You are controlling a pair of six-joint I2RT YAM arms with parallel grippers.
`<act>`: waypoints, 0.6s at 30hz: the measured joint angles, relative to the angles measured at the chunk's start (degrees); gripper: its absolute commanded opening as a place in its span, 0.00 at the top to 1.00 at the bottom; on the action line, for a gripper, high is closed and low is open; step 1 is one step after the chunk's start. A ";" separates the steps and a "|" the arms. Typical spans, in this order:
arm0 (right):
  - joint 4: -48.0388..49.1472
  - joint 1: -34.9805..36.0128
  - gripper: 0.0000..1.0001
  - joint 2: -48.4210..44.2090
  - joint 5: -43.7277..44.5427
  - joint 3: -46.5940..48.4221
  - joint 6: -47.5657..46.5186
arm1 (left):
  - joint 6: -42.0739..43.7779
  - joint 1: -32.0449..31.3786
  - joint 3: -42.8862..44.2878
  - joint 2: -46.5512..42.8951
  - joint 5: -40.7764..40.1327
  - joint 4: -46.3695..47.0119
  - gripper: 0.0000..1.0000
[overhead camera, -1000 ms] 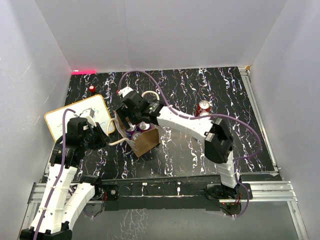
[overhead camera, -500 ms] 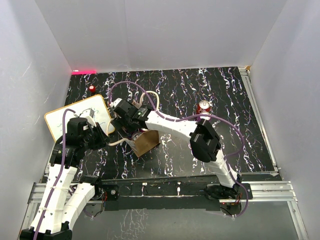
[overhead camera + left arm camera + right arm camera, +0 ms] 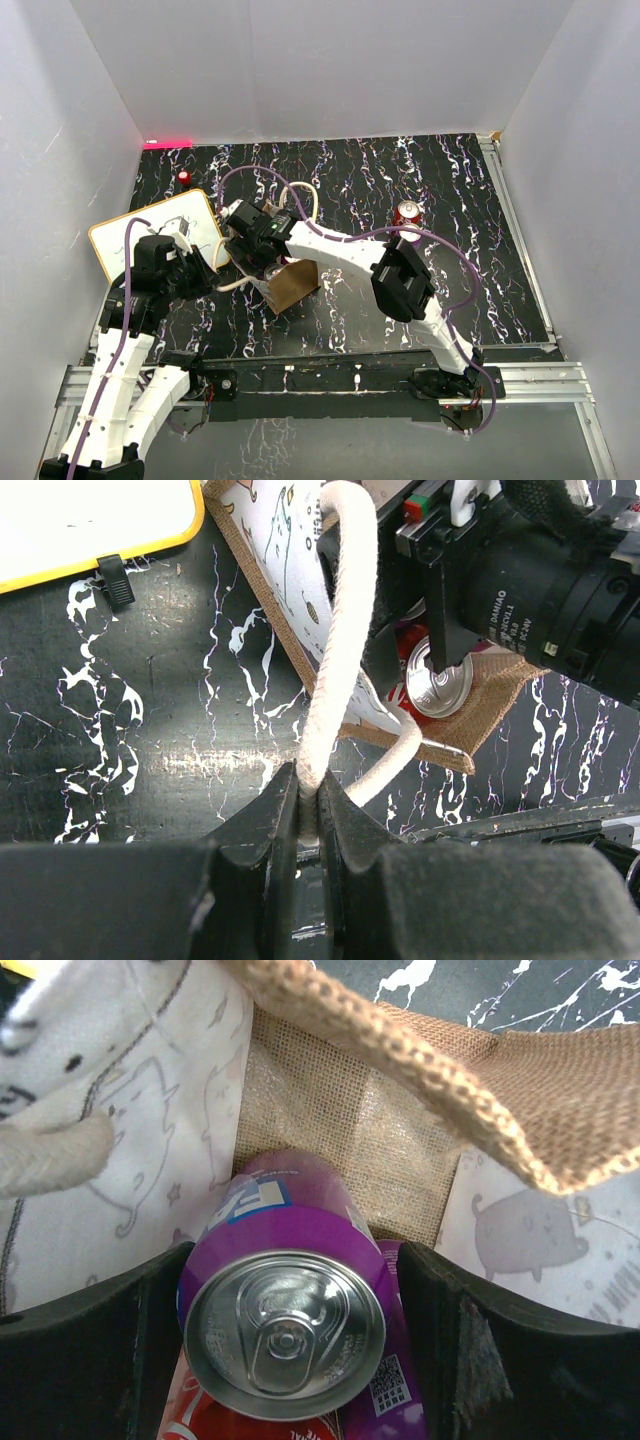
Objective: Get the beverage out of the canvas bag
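The tan canvas bag (image 3: 293, 283) stands upright in the left middle of the table. My left gripper (image 3: 210, 281) is shut on one cream loop handle (image 3: 345, 630) and holds it out to the left, clamped between the jaws (image 3: 310, 802). My right gripper (image 3: 258, 262) is down inside the bag mouth. In the right wrist view it is open (image 3: 295, 1265), with a finger on each side of an upright purple can (image 3: 285, 1305); a gap shows at the right finger (image 3: 480, 1360). A red can (image 3: 225, 1428) and a second purple can (image 3: 398, 1400) lie beside it.
An orange-rimmed whiteboard (image 3: 160, 235) lies just left of the bag, under my left arm. A red can (image 3: 407, 213) stands on the table to the right. A small red object (image 3: 184, 177) sits at the back left. White walls enclose the table.
My right gripper has moved down, from above the bag mouth into the bag, around the purple can. The left gripper has kept its hold on the handle.
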 measured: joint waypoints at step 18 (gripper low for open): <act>1.53 0.68 0.81 -2.60 3.41 -0.52 -0.20 | 0.00 0.00 0.00 -0.09 0.00 0.04 1.00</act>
